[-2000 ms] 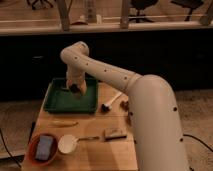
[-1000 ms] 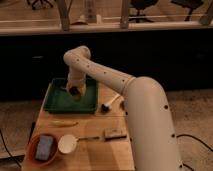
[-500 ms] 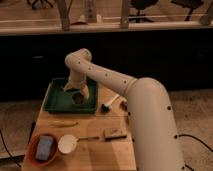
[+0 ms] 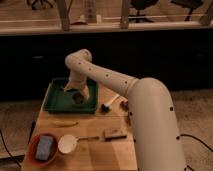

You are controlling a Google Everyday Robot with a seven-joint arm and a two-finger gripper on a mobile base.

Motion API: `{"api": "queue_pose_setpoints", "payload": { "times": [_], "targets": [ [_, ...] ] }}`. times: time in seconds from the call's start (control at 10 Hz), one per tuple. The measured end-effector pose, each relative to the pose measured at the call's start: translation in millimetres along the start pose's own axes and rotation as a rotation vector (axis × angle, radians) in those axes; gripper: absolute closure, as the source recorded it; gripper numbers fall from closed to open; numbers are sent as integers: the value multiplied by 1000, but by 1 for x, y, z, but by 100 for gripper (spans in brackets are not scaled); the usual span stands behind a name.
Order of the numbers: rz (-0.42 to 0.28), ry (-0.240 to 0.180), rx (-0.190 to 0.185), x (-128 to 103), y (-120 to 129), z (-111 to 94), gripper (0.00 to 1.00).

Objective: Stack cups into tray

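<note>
The cup (image 4: 79, 99) lay inside the tray (image 4: 58, 101), towards its right side, showing only as a small dark shape directly under the end effector (image 4: 76, 93). It was probably the little tumbler with its dark inside turned up, though the dim view left that uncertain. The end effector hung low over the tray floor, the arm bent steeply down from its pale, rounded elbow. That posture suited setting a cup down inside the raised rim or lifting away from it. The end effector was spread, not closed, and did not have hold of the cup.

The tray was shallow, rectangular green plastic with a smooth, slightly glossy floor. It sat on the far left part of the tabletop (image 4: 92, 156), where the rim would keep stacked cups from sliding off. The tabletop was pale wood with a plain matt grain.

Just right of the tray lay a short tool with a dark head and a light handle (image 4: 108, 104). Nearer, a slim yellowish piece (image 4: 64, 123) rested flat. At the near left corner stood a round brown bowl (image 4: 33, 150) holding a grey-blue pad (image 4: 45, 147). Beside it on the right was a round white dish (image 4: 67, 143), and further right a small brownish block (image 4: 115, 133)
</note>
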Motion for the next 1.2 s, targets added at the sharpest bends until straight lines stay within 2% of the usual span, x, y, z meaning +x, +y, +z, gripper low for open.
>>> {"api": "queue_pose_setpoints", "payload": {
  "times": [0.8, 1.2],
  "targets": [
    [-13, 34, 38, 2, -5, -7, 20],
    [3, 64, 55, 5, -6, -14, 20]
  ]
}}
